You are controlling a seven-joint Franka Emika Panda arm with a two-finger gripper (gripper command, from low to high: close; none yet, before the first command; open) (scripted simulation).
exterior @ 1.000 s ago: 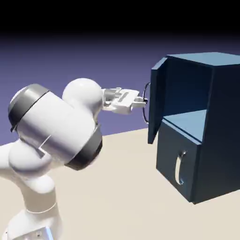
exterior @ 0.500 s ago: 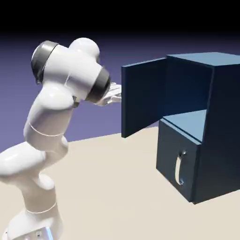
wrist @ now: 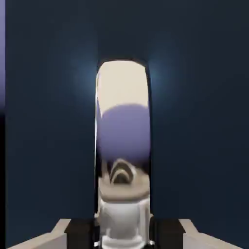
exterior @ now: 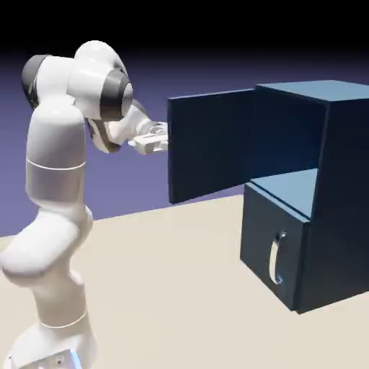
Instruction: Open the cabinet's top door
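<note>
In the exterior view, the top door (exterior: 211, 146) stands wide open at the middle of the frame, its inner face turned to the camera. A second ago it was only partly open, nearly edge-on near the cabinet (exterior: 346, 194); since then its free edge has swung toward the frame's left, and the arm (exterior: 58, 144) has folded back to the upper left with it. The upper compartment (exterior: 288, 144), right of centre, is now plainly exposed, so the opening looks all but done; what remains is probably to stop pulling and let go cleanly. The lower door (exterior: 270, 241), lower right, is closed. The fingertips are hidden behind the open panel. A pale, plain table fills the lower part of the frame, and the room behind is a blue-violet backdrop fading to black at the top.

In the hand view, the hand (wrist: 123, 236) is clenched on the curved silver handle (wrist: 122, 131), which runs up the centre from the bottom edge and mirrors pale and violet patches. The door's dark navy front fills nearly everything else, with a violet and black strip at the far left.
</note>
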